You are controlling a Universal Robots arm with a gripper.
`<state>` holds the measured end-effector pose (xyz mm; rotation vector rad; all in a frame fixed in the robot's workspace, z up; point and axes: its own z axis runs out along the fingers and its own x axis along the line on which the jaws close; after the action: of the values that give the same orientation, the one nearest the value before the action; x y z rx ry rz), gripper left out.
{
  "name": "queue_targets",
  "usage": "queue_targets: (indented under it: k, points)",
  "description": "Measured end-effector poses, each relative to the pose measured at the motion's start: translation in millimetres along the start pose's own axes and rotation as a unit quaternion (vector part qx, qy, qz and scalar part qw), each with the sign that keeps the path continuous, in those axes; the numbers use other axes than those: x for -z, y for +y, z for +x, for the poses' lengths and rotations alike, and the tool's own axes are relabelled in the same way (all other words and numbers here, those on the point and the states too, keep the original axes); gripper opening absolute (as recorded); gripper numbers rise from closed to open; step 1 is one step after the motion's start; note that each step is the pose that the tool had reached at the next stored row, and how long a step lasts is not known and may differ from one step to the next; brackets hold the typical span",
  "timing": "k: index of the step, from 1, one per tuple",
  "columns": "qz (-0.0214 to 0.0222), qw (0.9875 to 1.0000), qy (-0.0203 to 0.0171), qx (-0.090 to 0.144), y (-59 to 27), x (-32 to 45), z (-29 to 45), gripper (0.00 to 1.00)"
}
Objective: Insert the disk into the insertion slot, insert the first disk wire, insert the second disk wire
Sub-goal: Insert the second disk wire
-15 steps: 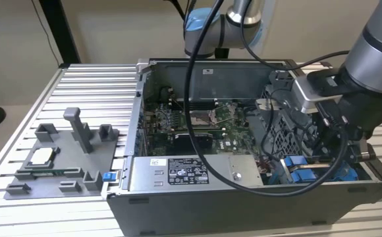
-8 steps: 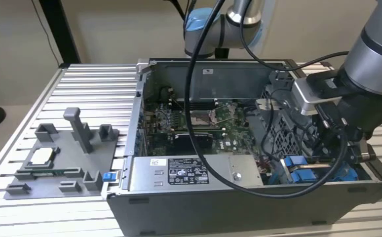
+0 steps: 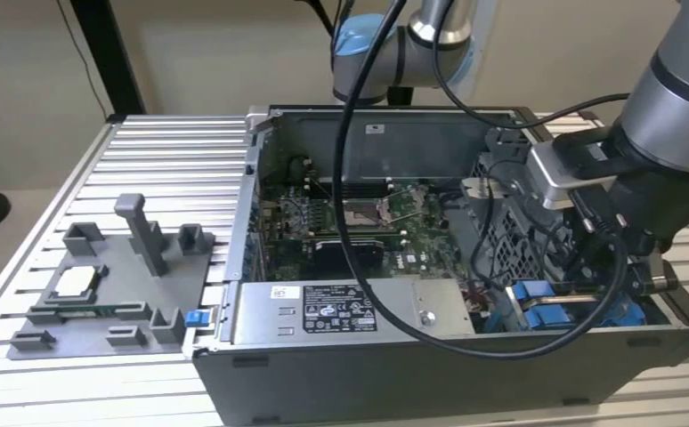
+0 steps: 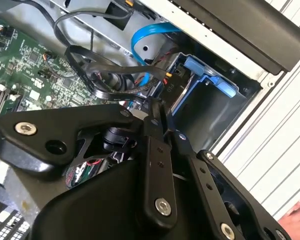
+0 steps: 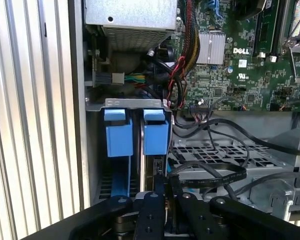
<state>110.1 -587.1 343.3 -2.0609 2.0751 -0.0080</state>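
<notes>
Hovering low in the exterior view's lower right, my gripper has its fingers clenched together over the slot, where the disk stands. The case sits on a ribbed metal table.

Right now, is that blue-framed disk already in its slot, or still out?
In, it seems. In the first wrist view the disk stands on edge between the blue tabs of the insertion slot, with the gripper at its edge. Whether fully seated, cannot tell.

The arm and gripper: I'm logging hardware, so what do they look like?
The silver-grey tubular arm has a light-blue joint cap; a thick black cable loops from it. The matte black gripper has flat linkage bars joined by silver screws.
</notes>
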Motion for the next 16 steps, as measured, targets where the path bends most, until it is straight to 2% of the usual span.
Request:
queue_targets:
  k: [2, 6, 10, 16]
  points:
    - [0.0006, 1.0000, -0.0002, 0.001, 0.1, -0.3, 0.4, 0.00]
    - [0.0046, 1.0000, -0.0005, 0.003, 0.3, -1.9, 0.9, 0.00]
    - [0.0109, 0.9999, -0.0005, 0.005, 1.0, -4.1, 1.3, 0.00]
    - [0.0132, 0.9999, -0.0006, 0.005, 3.1, -6.7, 1.7, 0.00]
